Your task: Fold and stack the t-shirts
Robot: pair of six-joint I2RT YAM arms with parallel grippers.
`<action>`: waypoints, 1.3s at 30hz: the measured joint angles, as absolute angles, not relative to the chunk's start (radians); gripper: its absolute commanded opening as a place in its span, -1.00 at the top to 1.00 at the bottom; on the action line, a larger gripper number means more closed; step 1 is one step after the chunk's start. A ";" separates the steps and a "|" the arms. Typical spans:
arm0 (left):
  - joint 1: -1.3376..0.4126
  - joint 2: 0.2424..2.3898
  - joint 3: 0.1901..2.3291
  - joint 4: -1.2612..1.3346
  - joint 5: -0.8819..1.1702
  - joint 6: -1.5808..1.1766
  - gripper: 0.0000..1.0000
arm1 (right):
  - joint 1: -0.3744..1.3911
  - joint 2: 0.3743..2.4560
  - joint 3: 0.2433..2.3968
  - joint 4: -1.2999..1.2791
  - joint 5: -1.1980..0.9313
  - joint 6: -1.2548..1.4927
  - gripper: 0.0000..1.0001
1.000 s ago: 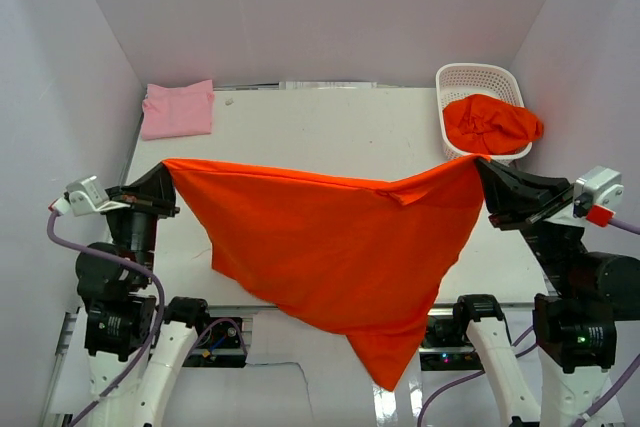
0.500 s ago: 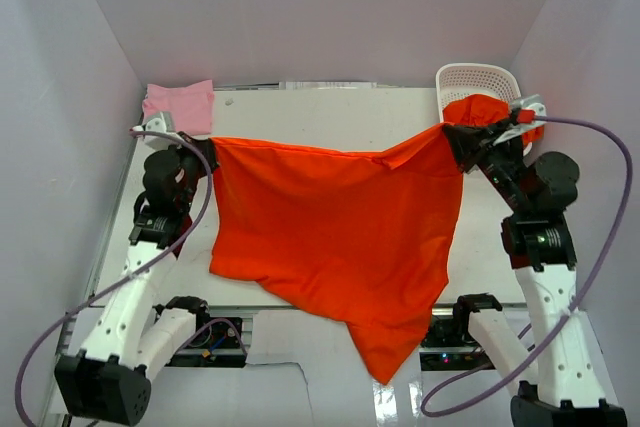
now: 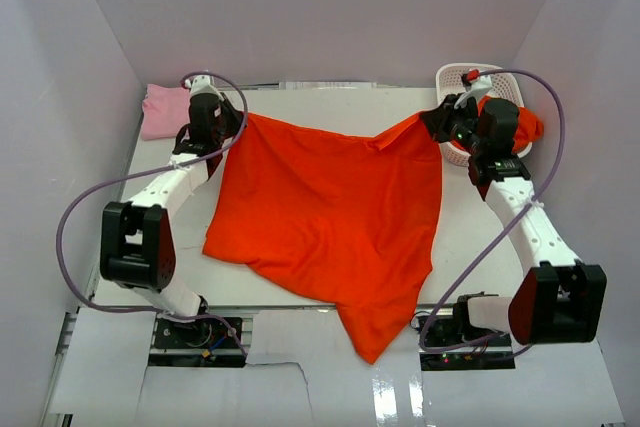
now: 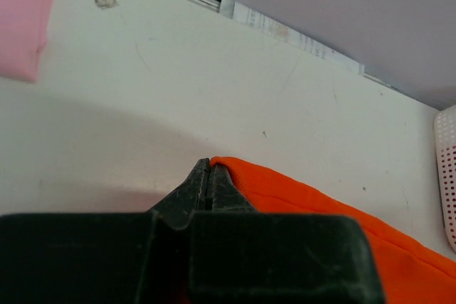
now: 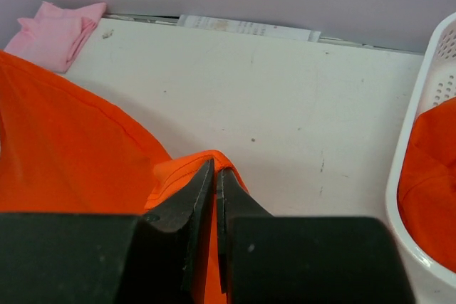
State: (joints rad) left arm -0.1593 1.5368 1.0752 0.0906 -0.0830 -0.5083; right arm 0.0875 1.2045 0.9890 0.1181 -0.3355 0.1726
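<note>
A large orange-red t-shirt [image 3: 330, 217] is stretched across the table, its lower point hanging over the near edge. My left gripper [image 3: 240, 117] is shut on its far left corner [image 4: 235, 176], and my right gripper [image 3: 432, 123] is shut on its far right corner [image 5: 203, 165]. Both arms reach far toward the back of the table. A folded light pink t-shirt [image 3: 165, 112] lies at the far left corner. Another orange-red t-shirt [image 3: 512, 122] sits bunched in the white basket [image 3: 470, 75].
The basket rim [image 5: 413, 169] stands close to the right of my right gripper. A paper strip [image 4: 285, 30] lies along the back wall. Purple cables [image 3: 90, 207] loop beside both arms. The enclosure walls close in on three sides.
Both grippers have carried the shirt's top corners away from the near edge to the back of the table. Most of the cloth is still held up above the tabletop.
</note>
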 measured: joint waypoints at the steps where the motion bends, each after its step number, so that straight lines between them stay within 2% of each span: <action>1: -0.159 1.580 1.116 0.099 -0.078 -0.501 1.00 | 0.088 1.246 1.003 0.133 -0.333 0.172 0.84; 9: -0.161 1.828 1.328 0.122 -0.034 -0.456 1.00 | 0.087 1.517 1.117 0.191 -0.326 0.184 0.84; 20: -0.161 2.049 1.436 0.114 0.017 -0.428 1.00 | 0.086 1.766 1.306 0.175 -0.314 0.196 0.85; 31: -0.161 2.100 1.508 0.114 0.017 -0.398 1.00 | 0.084 1.785 1.321 0.152 -0.311 0.185 0.85; 39: -0.161 2.100 1.556 0.105 -0.001 -0.378 1.00 | 0.084 1.653 1.243 0.137 -0.297 0.159 0.84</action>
